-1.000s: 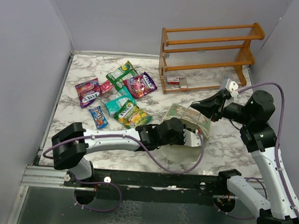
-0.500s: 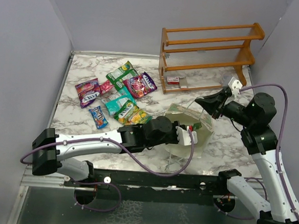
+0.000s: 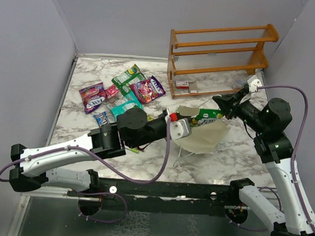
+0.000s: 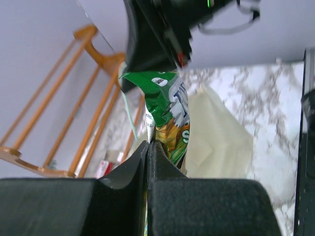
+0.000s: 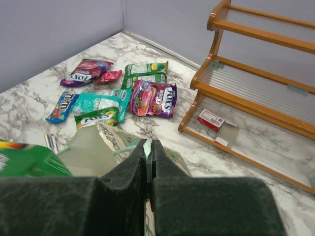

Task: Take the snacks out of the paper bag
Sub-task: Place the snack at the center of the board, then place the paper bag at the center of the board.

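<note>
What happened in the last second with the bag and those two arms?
The left gripper, shut on a green packet, rose out of the paper bag. The right gripper, shut on the bag's top, held it. The loose packets and wooden rack stayed put.

Overhead view from behind looking down, wrist views close along fingers point(image 5: 133, 172), sharing rack point(image 3: 220, 67)

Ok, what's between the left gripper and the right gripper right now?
A green snack packet, pinched in the left gripper and reaching up toward the right gripper, which holds the paper bag. The left wrist view shows it best.
</note>
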Controlling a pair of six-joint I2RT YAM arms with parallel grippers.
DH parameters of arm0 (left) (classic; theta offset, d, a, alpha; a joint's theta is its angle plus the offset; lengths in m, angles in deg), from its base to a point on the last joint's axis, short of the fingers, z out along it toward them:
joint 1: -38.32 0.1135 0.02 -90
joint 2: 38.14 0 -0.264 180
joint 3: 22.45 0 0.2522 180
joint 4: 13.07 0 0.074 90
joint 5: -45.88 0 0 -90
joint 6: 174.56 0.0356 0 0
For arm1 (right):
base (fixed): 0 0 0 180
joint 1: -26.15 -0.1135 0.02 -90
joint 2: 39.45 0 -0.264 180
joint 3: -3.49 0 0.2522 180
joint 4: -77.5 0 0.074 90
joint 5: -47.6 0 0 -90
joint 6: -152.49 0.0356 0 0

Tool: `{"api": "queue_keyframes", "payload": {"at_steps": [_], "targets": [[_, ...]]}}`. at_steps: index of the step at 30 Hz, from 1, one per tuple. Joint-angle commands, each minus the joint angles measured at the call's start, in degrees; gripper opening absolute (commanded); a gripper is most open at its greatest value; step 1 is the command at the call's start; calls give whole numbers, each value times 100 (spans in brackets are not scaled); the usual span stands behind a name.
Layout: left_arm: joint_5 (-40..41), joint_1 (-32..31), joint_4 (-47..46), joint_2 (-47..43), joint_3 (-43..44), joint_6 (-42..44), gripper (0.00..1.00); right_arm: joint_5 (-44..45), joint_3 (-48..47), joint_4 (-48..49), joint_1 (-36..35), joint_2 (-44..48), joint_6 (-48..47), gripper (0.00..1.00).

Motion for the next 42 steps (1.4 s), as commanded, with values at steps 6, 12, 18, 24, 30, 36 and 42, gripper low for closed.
{"api": "queue_keyframes", "payload": {"at_steps": [6,12,18,24,30,36,42], "targets": [[774,-24,-565,-566,766,47,0,1307,-275,19,-10,-260,672,2],[2287,225,-734,-483,888,139,0,3035,-381,-391,-10,-449,1206,2],[2522,1314,-574,-226,887,-448,0,4383,-445,-700,-10,-740,1213,2],[2162,2727,-346,18,571,-1208,0,5108,-390,-557,-10,-935,1072,3],[1319,4110,-156,221,18,-2126,0,5291,-572,-446,-2,-1434,972,12],[575,4984,-186,376,-468,-2702,0,4645,-723,-367,-2,-1344,907,43],[-111,5452,-326,808,-459,-3326,0,4382,-1087,-617,-2,-1166,820,76]]}}
